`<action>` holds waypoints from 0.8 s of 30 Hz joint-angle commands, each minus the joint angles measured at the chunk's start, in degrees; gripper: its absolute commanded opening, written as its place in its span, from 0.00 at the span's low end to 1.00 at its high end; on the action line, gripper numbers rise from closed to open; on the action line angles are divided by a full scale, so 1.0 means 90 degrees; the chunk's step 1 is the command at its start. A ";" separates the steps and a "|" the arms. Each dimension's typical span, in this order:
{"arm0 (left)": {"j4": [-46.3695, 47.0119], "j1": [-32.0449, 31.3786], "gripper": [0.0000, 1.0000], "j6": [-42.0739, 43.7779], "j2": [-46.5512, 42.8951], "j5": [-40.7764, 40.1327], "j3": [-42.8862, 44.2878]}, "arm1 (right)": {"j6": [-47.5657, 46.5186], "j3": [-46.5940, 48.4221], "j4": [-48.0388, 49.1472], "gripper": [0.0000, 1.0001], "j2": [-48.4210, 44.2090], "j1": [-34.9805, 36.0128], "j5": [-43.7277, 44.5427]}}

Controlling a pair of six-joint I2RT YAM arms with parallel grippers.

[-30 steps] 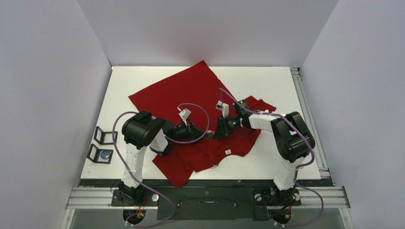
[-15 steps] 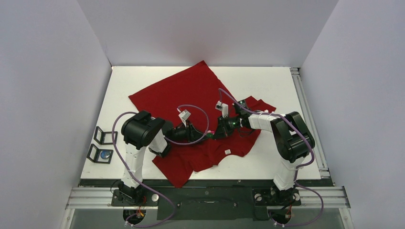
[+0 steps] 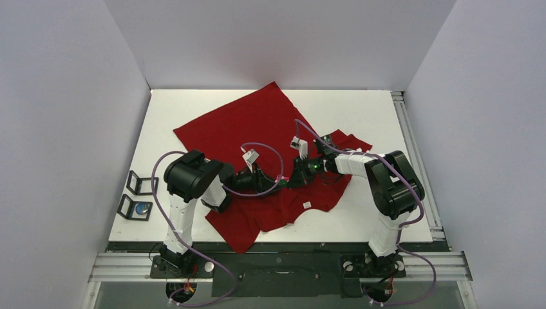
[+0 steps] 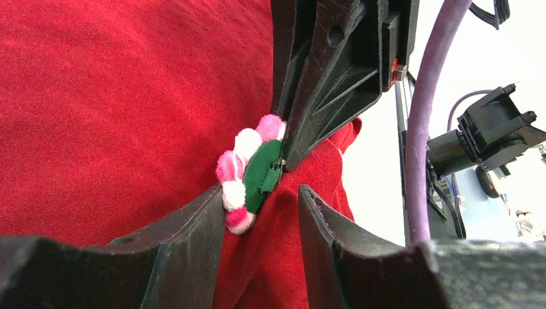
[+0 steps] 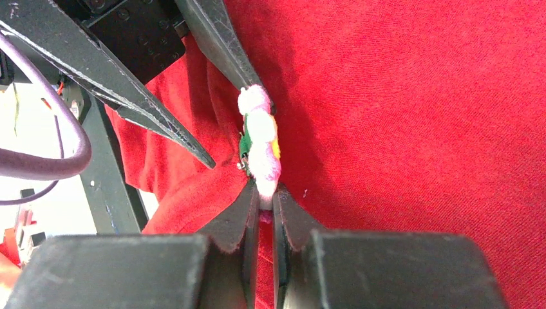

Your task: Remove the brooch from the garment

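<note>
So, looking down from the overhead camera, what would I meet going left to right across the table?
Two small black square stands → the left arm's bulky black elbow → the small pink flower-shaped brooch → the tiny white neck tag → the right arm's bulky black elbow → the grey metal rail.

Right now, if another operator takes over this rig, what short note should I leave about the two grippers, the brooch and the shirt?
Left gripper: open, jaws apart around the brooch, one fingertip touching it, not clamped.
Right gripper: shut on one end petal of the brooch.
The brooch stands on edge against a raised fold of the garment.
Done: the brooch is gripped. Whether its pin is out of the cloth cannot be seen.
Left: pull the brooch clear of the garment.
</note>
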 commanded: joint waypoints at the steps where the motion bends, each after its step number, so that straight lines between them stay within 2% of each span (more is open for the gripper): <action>1: 0.0823 -0.0081 0.41 0.0059 -0.0097 0.0009 0.0031 | -0.0025 0.0114 0.0303 0.00 -0.0203 0.0098 -0.0276; 13: 0.0831 -0.0193 0.42 0.0051 -0.0014 -0.0123 0.0116 | 0.0126 0.0111 0.0412 0.00 -0.0167 0.0156 -0.0268; 24: 0.0767 -0.0194 0.25 0.0094 0.0102 -0.0208 0.0155 | 0.0161 0.0118 0.0429 0.00 -0.0154 0.0157 -0.0292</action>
